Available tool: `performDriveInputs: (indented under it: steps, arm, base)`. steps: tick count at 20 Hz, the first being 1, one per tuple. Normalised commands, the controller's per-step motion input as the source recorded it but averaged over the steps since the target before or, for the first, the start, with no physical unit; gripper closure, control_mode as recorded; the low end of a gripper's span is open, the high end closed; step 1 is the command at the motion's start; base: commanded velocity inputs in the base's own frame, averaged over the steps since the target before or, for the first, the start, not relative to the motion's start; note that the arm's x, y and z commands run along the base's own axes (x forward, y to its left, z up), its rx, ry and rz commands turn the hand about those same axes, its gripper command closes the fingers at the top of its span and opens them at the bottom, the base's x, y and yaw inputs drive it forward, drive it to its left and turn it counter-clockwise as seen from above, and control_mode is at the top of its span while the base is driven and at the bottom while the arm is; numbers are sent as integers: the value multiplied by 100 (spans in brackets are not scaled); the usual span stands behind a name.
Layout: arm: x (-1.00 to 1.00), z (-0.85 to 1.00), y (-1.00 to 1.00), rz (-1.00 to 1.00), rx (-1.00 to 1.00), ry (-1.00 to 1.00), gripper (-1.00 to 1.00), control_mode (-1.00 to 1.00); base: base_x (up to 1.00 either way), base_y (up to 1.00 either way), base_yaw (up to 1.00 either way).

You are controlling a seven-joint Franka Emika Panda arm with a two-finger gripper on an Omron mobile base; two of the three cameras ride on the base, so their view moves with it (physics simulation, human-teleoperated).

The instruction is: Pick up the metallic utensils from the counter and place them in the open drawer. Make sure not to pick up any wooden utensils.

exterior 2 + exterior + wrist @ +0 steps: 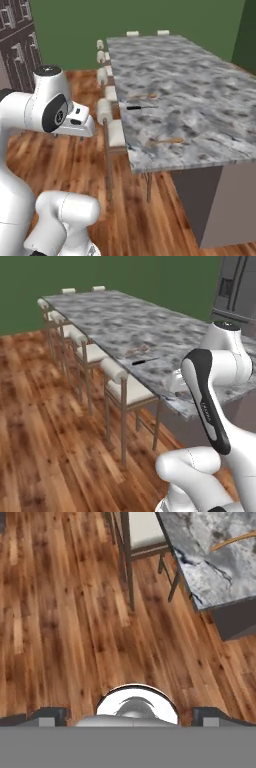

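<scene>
The grey-and-white marbled stone island counter (200, 100) carries the black-handled, silver-bladed knife (141, 106) near its stool-side edge, between two orange-brown wooden spoons (166, 141). The two-finger gripper (131, 714), released, points floorward; reaching imprecisely risks grabbing wood.

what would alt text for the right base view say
A grey-and-white marbled island counter stretches away, with a black-handled knife lying between two wooden spoons near its near left edge. The white robot arm stands at left over wood flooring, beside pale-cushioned stools lining the counter.
</scene>
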Motion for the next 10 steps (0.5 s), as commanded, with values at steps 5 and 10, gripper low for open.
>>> performDriveInputs:
  steps: [5, 10]
  arm:
    - [0, 0, 0, 0, 0, 0, -100, 100]
    - [0, 0, 0, 0, 0, 0, -100, 100]
  base:
    - [6, 100, -52]
    - [14, 100, -58]
